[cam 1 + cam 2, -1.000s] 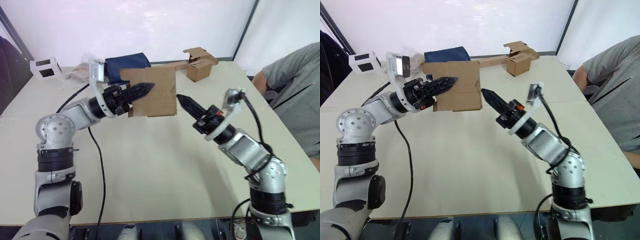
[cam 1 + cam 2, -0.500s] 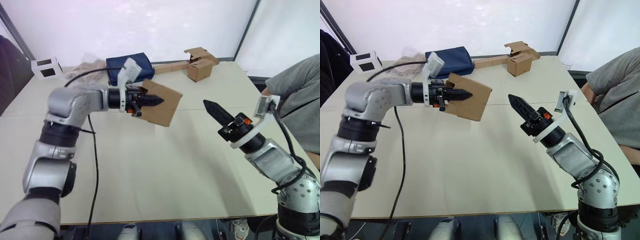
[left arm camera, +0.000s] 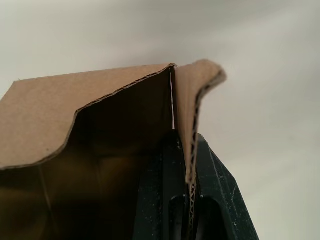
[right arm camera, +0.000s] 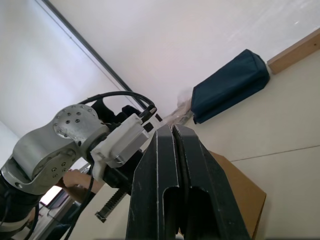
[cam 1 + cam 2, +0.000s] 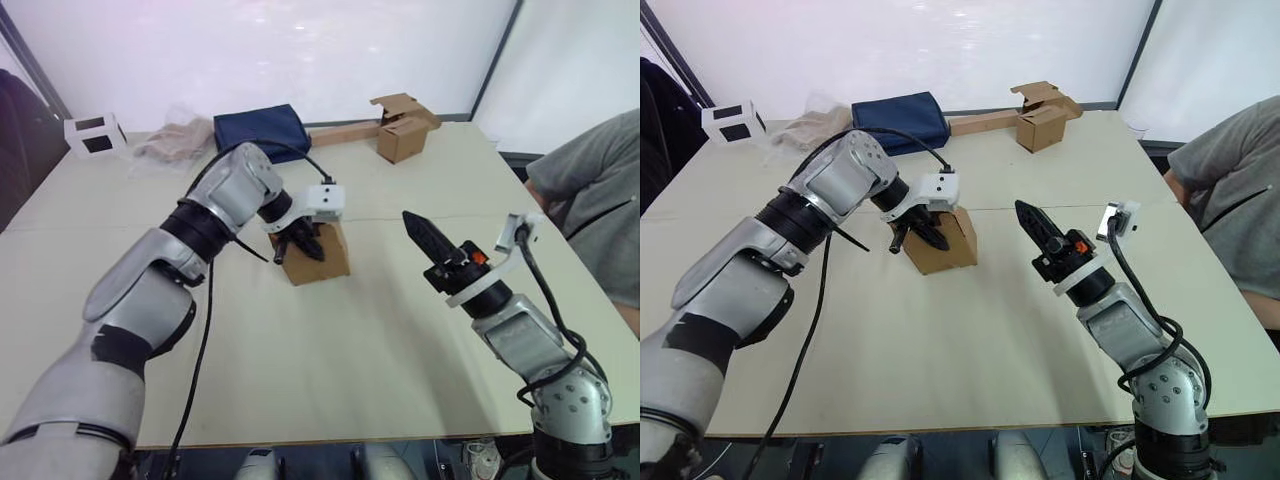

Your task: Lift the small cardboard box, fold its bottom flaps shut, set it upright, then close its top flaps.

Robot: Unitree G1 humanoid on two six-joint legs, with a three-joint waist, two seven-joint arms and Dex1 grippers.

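Small cardboard box [image 5: 316, 256] on table [image 5: 330, 350], frame centre. Left gripper [image 5: 303, 243] fingers pinch its wall; right gripper [image 5: 420, 233] fingers closed, empty, apart at right. Advice: seat box squarely before releasing.

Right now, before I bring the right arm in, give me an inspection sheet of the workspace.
Surface: pale beige table, seam across the middle.
Job's things: small brown cardboard box resting on the table, one wall pinched.
Clutter: navy fabric bag, second brown box with long cardboard strip, white cube-shaped holder, crumpled clear plastic, all at the far edge.
Grippers: left gripper shut on the box wall; right gripper shut, raised, apart from the box.
Cables: black cable along the left arm.
Surroundings: seated person in grey on the robot's right.
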